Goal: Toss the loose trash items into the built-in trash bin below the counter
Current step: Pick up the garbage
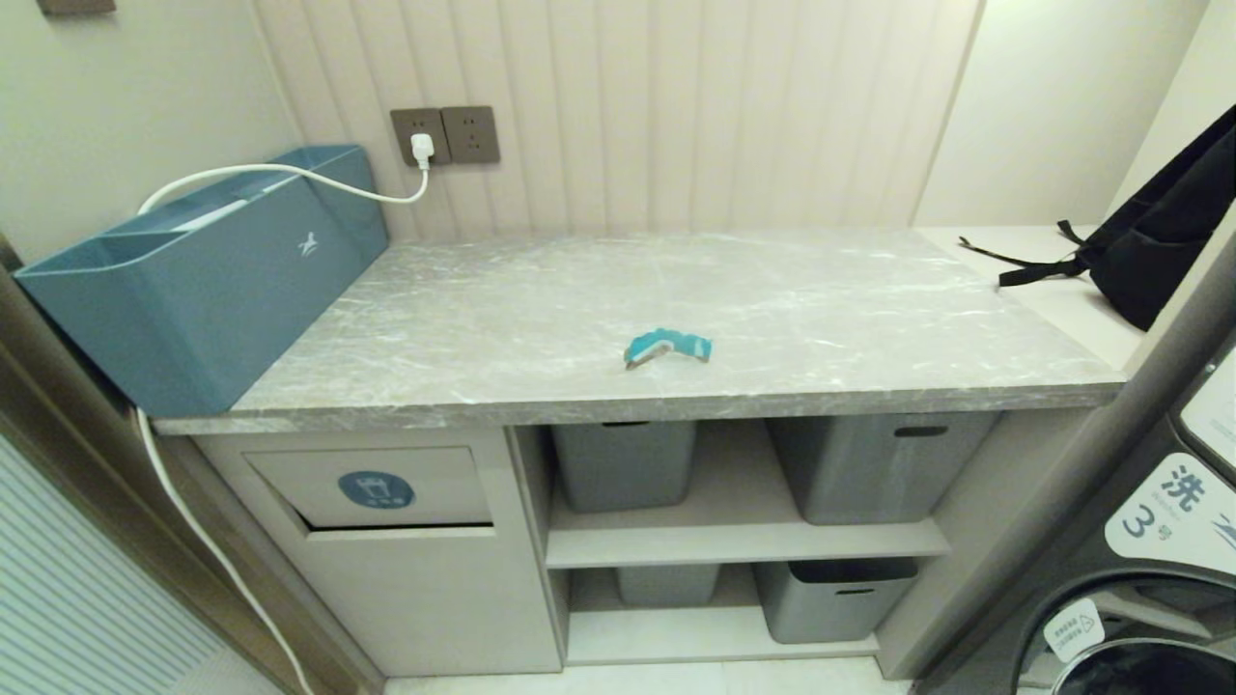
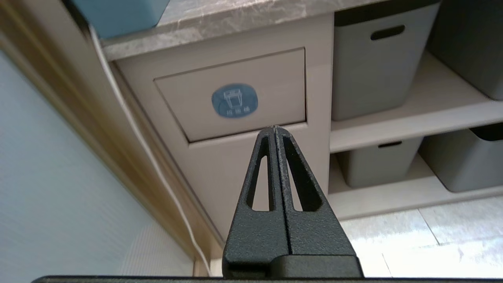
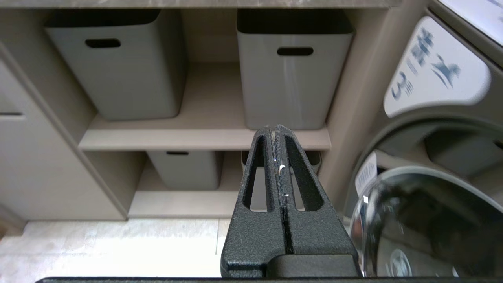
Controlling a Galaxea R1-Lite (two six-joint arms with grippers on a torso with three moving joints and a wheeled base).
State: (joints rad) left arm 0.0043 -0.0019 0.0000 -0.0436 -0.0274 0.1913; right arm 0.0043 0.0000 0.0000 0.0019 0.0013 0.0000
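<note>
Fingers [image 2: 259, 173] of the left gripper [image 2: 274, 127] pressed flat together, nothing between them; tips sit in the middle of the left wrist frame, against the lower edge of the beige tilting flap with a blue oval trash-can icon [image 2: 234, 100]. Right gripper [image 3: 274, 126] likewise clenched and empty, centre of the right wrist frame, facing grey plastic storage bins with handle slots [image 3: 292, 74] on beige shelves. Neither arm shows in the head view. There, a crumpled teal-blue wrapper scrap with a whitish edge [image 1: 666, 347] lies at centre frame on the grey marble-patterned counter [image 1: 541, 319], near its front edge. The flap [image 1: 377, 487] sits lower left, under the counter. Large teal box [image 1: 193, 280] at upper left, white cable [image 1: 290, 176] running to a wall socket. Black backpack [image 1: 1159, 241] at right edge.
</note>
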